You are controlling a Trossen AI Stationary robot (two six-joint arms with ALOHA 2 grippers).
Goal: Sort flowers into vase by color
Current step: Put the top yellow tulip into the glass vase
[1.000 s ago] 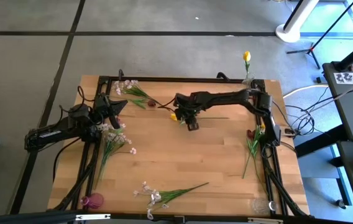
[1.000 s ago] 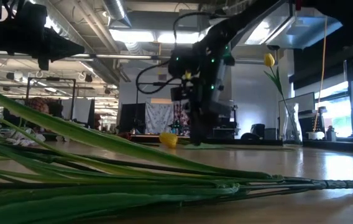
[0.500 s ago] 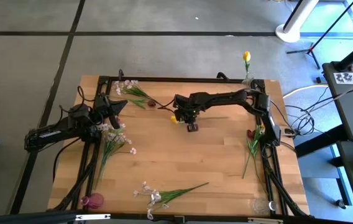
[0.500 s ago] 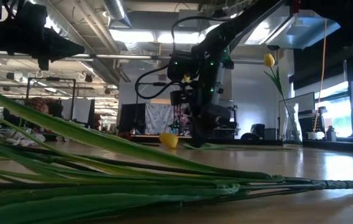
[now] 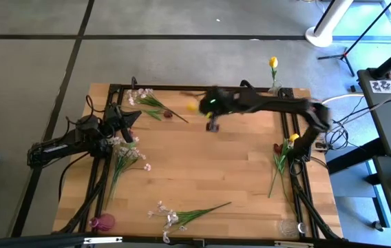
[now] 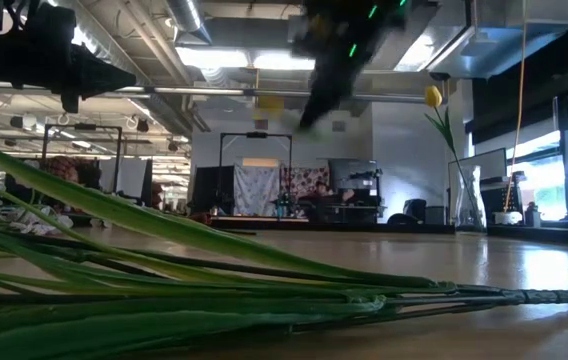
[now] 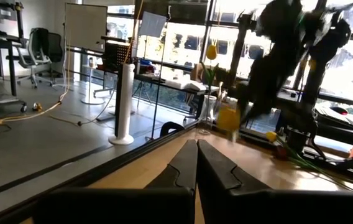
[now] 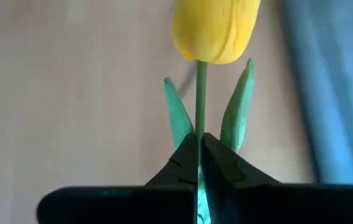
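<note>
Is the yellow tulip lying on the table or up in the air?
Up in the air. The right gripper is shut on the yellow tulip, with its stem between the fingers.

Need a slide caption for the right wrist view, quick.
Right gripper shut on a yellow tulip stem, lifted above the wooden table.

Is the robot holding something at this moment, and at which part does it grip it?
The right gripper holds a yellow tulip by its green stem, just below the head, between the leaves. The left gripper is shut and holds nothing.
</note>
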